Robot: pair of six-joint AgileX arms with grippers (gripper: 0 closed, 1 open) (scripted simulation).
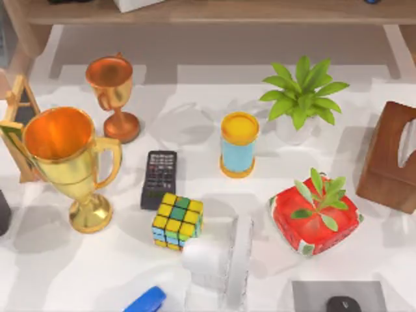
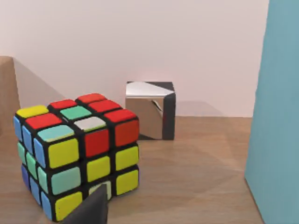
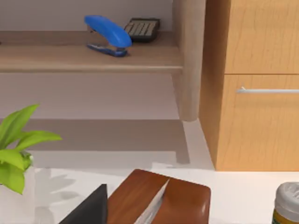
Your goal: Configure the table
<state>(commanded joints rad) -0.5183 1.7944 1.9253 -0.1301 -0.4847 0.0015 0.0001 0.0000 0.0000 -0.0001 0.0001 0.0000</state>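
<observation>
1. The white surface (image 1: 380,250) spreads across the whole top view, with a light-brown wooden shelf (image 1: 214,12) running along its far edge.
2. At the far left stands a small wooden easel (image 1: 18,123), and just beside it a tall gold trophy (image 1: 65,162).
3. Behind the gold one and apart from it is a smaller copper trophy (image 1: 114,97).
4. A black calculator (image 1: 159,179) lies flat. A Rubik's cube (image 1: 177,221) sits just in front of it, and a blue stapler (image 1: 146,301) lies at the near edge.
5. A white desk fan (image 1: 221,260) stands just right of the cube.
6. Mid-surface is a light-blue cup with an orange rim (image 1: 238,144), upright.
7. Further right are a potted plant (image 1: 302,97) and, nearer, a red watermelon-patterned planter (image 1: 315,211).
8. A brown wooden tissue box (image 1: 393,156) is at the right edge. A grey mat (image 1: 305,296) carrying a black mouse (image 1: 343,304) is at the near right.
9. The left hand (image 2: 88,210) hangs just beside a second puzzle cube (image 2: 79,154) on a wooden board. I cannot tell whether it is open or closed.
10. The right hand (image 3: 88,207) hangs close over the tissue box, facing a wooden cabinet (image 3: 261,88). I cannot tell its state either.
</observation>
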